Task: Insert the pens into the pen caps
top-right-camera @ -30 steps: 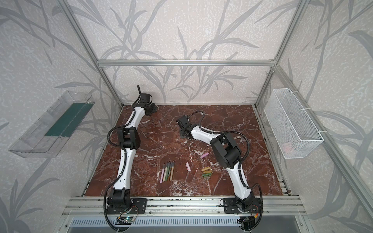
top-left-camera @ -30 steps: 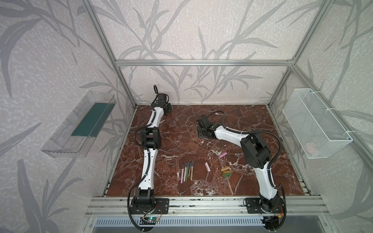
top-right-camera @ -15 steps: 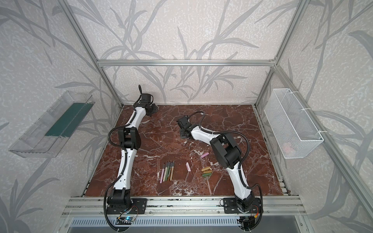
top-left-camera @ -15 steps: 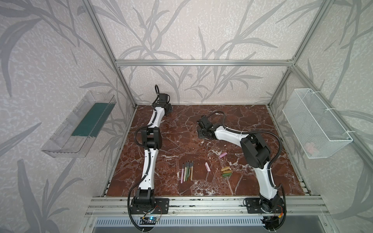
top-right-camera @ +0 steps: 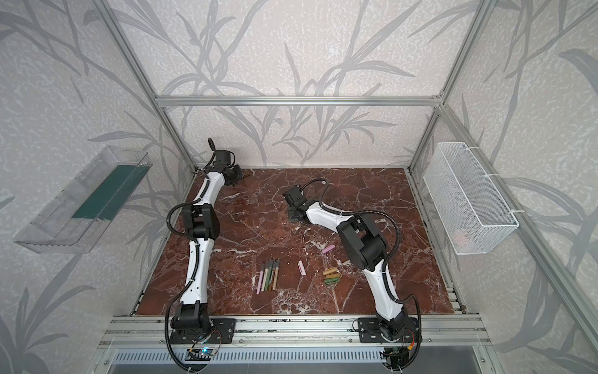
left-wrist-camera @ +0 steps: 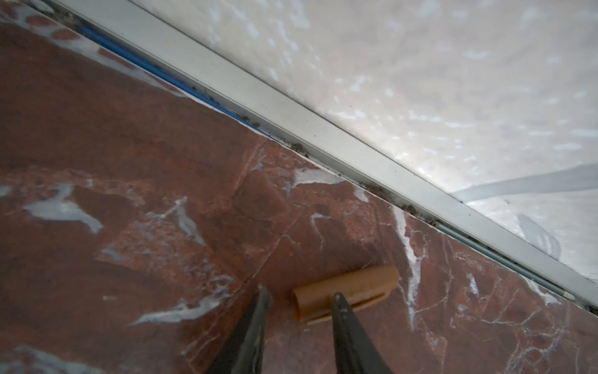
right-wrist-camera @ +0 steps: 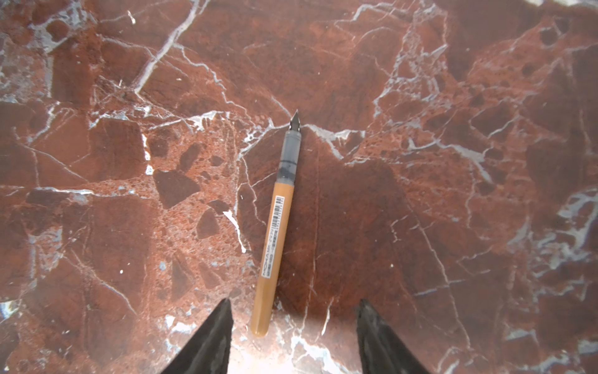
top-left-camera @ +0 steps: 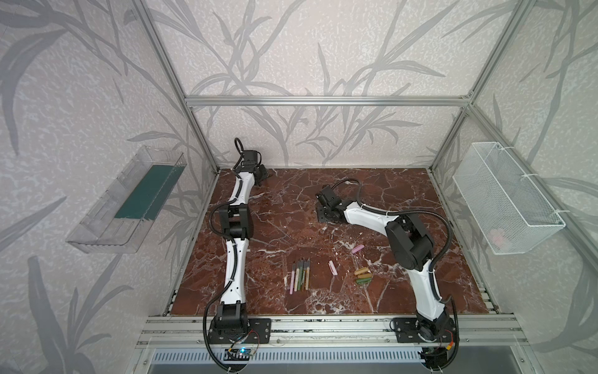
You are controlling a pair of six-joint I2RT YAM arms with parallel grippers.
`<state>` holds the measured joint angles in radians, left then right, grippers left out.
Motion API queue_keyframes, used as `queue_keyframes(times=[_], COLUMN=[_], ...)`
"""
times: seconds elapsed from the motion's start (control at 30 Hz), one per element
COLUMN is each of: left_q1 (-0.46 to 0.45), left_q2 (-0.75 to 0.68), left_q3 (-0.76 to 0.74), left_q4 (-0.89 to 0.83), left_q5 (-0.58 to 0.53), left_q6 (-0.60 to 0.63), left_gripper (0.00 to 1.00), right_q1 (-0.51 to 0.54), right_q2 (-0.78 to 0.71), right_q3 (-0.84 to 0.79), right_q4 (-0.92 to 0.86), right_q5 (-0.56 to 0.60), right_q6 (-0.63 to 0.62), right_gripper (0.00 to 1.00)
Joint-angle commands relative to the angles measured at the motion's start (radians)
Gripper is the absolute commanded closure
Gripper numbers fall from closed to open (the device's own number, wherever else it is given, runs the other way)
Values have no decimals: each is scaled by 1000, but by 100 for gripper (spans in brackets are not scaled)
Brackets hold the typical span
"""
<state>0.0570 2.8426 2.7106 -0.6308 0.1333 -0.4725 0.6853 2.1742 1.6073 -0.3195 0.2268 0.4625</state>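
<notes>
at the far left corner of the table [top-left-camera: 291, 210], the left gripper [left-wrist-camera: 301, 298] hangs low beside the metal rail [left-wrist-camera: 323, 129] at the foot of the wall. its jaws stand partly open and hold nothing. a tan cap [left-wrist-camera: 346, 293] lies flat on the table by them: one end of the cap sits between the two fingertips, and one finger crosses in front of its body. whether that finger touches it i cannot tell. in a top view the same cap [top-right-camera: 246, 175] shows as a small tan stub just beside the gripper.

near the middle of the table, well apart from the left arm, the right gripper [right-wrist-camera: 295, 306] points down with its jaws wide apart and empty. an orange pen [right-wrist-camera: 276, 233] lies flat on the table, its blunt end between the fingertips and closer to one of them, its dark nib pointing away from the gripper. it lies clear of both fingers.

toward the near edge, in both top views, a row of pens [top-left-camera: 300, 274] lies side by side. right of it lie a pink cap [top-left-camera: 332, 267], a second pink cap [top-left-camera: 358, 249] farther back, and a small heap of caps [top-left-camera: 363, 276], tan and green.
</notes>
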Motion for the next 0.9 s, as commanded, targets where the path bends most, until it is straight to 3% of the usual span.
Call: queue_keyframes(times=[0.0,0.27,0.5,0.7,0.87], left_q1=[-6,10,17,-9,-65], left_q2=[40,53,72,55,-5], left_q3=[17,8,-15,1,-10], left_q4=[5,82,158,66,-30], left_q5=[50,193,253,107,-91], left_q6=[-31,-27,-111,-91,51], left_gripper=[62,47,39,51,50], right_q1=[-4,-4,-4,-4,-4], right_q2=[-24,-23,-8,4,-3], right_q3=[36,38,55,70,65], right_q4=[-8,-13,-9,-12,-14], right_q5=[0,-3,-10,-19,-16], right_q6=[-5,-5,0,-5,-16], right_gripper=[40,40,40,40,40])
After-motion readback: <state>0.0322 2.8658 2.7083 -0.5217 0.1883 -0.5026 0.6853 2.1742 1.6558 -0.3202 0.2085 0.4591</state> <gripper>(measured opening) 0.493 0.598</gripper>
